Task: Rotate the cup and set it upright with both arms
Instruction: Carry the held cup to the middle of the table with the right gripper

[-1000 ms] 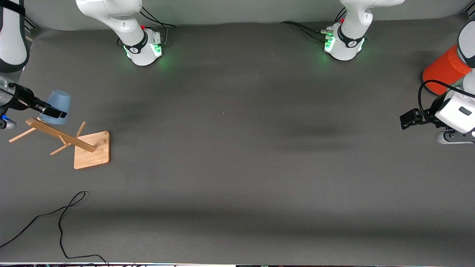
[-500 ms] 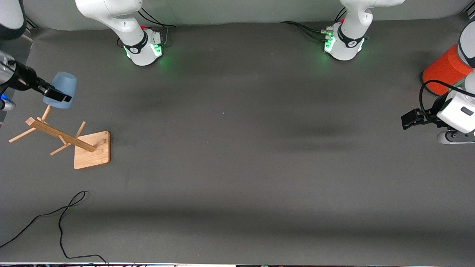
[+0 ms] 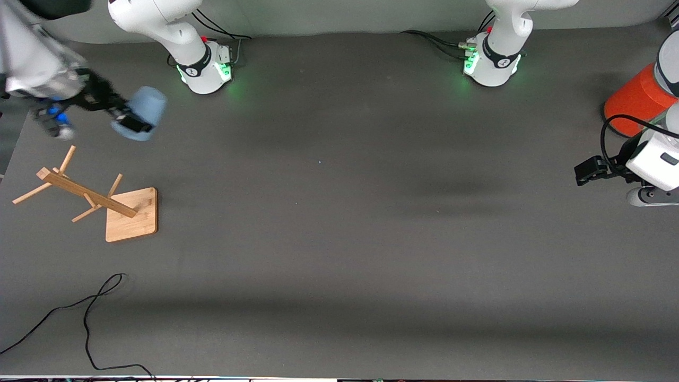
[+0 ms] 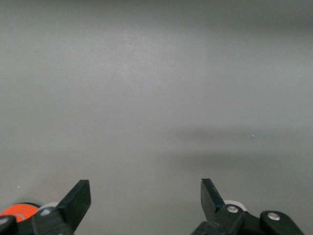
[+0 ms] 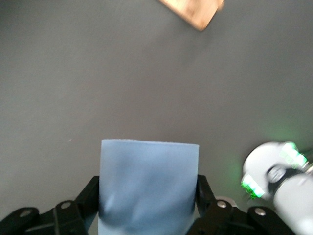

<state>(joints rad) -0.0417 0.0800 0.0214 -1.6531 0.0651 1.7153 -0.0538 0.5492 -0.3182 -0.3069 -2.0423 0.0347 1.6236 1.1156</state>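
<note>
My right gripper (image 3: 129,121) is shut on the pale blue cup (image 3: 144,111) and holds it in the air over the table at the right arm's end, clear of the wooden rack (image 3: 85,199). In the right wrist view the cup (image 5: 148,181) fills the space between both black fingers (image 5: 204,192), its open rim pointing away from the gripper. My left gripper (image 3: 585,173) is open and empty, high over the table at the left arm's end; its fingertips (image 4: 78,196) stand wide apart over bare mat.
A wooden peg rack on a square base stands near the right arm's end. A large orange cylinder (image 3: 631,101) stands by the left gripper. A black cable (image 3: 90,313) lies nearer the front camera.
My right gripper has lifted the cup off the rack's peg and carried it up and toward the right arm's base. The left arm has barely moved.
</note>
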